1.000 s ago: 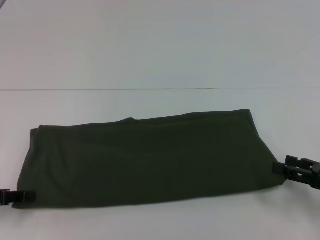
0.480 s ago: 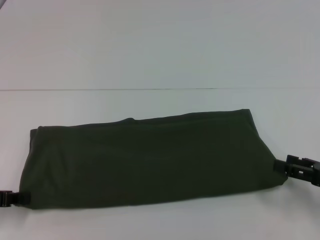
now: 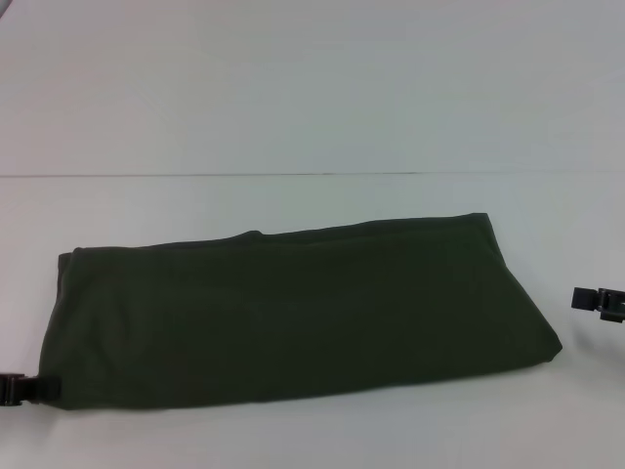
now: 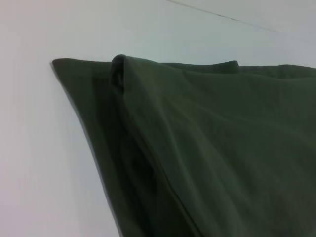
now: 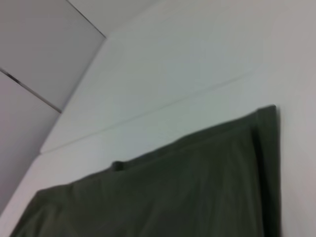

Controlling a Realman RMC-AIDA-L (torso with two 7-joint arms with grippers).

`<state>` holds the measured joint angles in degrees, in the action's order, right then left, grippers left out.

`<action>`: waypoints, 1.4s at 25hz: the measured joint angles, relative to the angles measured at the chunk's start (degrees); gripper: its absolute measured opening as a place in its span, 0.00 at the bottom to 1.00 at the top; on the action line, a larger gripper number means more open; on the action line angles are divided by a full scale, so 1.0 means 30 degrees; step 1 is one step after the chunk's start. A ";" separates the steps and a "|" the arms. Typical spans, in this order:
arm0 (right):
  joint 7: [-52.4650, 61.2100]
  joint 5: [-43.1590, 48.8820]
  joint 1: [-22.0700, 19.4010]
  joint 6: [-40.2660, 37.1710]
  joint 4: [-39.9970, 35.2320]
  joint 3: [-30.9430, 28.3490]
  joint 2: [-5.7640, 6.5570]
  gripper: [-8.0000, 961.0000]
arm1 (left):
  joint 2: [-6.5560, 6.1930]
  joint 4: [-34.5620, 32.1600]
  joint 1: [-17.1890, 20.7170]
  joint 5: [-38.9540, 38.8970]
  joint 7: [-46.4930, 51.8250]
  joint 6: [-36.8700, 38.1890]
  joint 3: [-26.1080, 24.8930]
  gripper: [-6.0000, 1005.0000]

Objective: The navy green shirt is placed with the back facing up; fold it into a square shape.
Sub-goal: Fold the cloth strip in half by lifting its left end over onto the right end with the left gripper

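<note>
The navy green shirt (image 3: 293, 313) lies folded into a long flat band across the white table, running left to right. The left wrist view shows its left end (image 4: 207, 148) close up, with stacked layers and a fold ridge. The right wrist view shows its far right corner (image 5: 197, 187). My left gripper (image 3: 34, 389) sits low at the band's near left corner, its tip touching the cloth edge. My right gripper (image 3: 596, 301) is off the band's right end, apart from the cloth and empty.
The white table (image 3: 312, 98) stretches beyond the shirt, with a thin seam line (image 3: 293, 175) across it. Bare tabletop lies in front of the band and to both sides.
My right gripper has moved off the shirt's near right corner to the right. The left gripper has barely moved. The shirt lies still.
</note>
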<state>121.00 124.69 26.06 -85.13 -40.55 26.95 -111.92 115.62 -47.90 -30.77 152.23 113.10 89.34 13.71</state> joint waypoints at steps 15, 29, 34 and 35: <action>0.0788 0.3276 0.2115 0.3108 0.1088 0.1307 -0.0764 0.92 | -0.0017 -0.0002 -0.0026 -0.0140 0.0003 0.0192 0.0000 0.01; 0.0991 0.3317 0.2333 0.3838 0.1635 0.2160 -0.0828 0.90 | -0.0048 -0.0001 -0.0117 -0.0178 0.0063 0.0298 -0.0050 0.01; 0.1215 0.3322 0.2384 0.4039 0.1659 0.2814 -0.0828 0.86 | -0.0079 -0.0001 -0.0174 -0.0180 0.0081 0.0310 -0.0055 0.01; 0.1211 0.3323 0.2383 0.4053 0.1651 0.2965 -0.0829 0.83 | -0.0079 -0.0002 -0.0192 -0.0180 0.0090 0.0310 -0.0048 0.01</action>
<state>124.64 134.66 33.21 -72.97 -35.60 35.85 -114.41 115.39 -47.90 -31.34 151.70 113.37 90.27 13.57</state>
